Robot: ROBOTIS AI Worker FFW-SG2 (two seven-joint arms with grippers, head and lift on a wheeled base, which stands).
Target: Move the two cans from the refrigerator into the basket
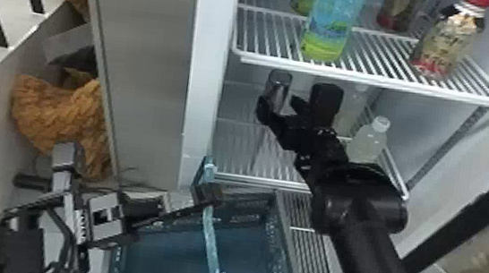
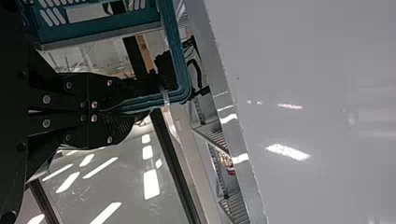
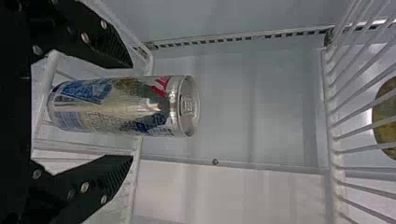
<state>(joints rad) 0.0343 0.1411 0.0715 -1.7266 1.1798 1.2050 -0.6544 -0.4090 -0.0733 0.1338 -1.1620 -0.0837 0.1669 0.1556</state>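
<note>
Can (image 3: pixel 116 109) | right wrist view: pull-tab (image 3: pixel 187 104), jaws open astride | left wrist view: jaws gripping basket handle (image 2: pixel 176 56)

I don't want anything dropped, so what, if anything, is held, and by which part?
The left gripper holds the basket by its handle, near a bend. The right gripper holds nothing: its open fingers flank a can.

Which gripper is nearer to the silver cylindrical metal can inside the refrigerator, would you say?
Right: the right gripper is open around the can; the left gripper is lower, shut on the teal plastic basket handle.
</note>
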